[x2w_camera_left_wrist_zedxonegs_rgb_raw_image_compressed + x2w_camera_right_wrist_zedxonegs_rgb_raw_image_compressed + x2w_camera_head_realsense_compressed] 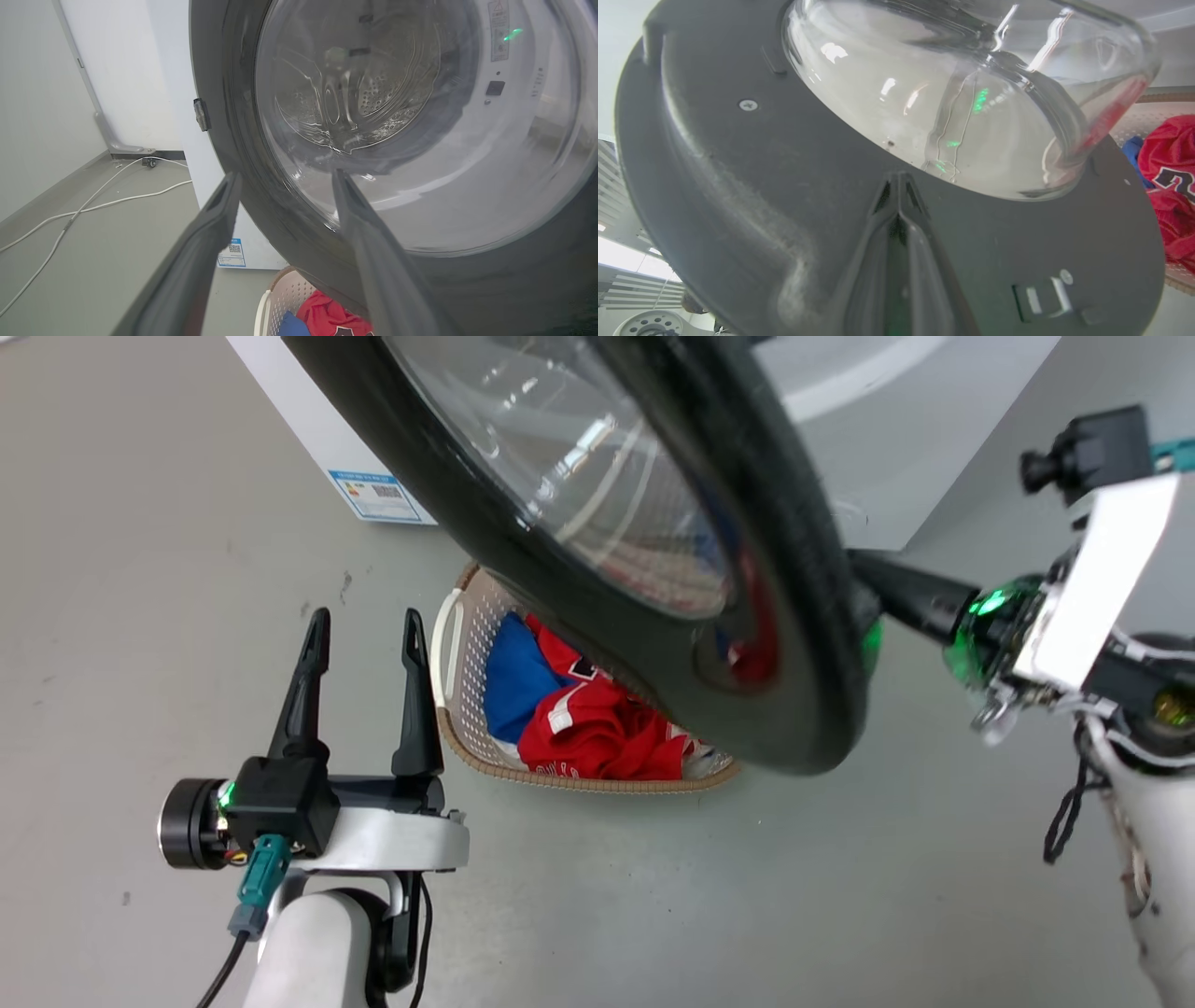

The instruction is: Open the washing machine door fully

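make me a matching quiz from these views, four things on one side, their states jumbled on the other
1 left gripper
2 right gripper
3 washing machine door
4 laundry basket

a holds red and blue clothes
b fingers spread, nothing between
c swung out above the basket
d fingers together at the door's inner side

Pairs: 1-b, 2-d, 3-c, 4-a
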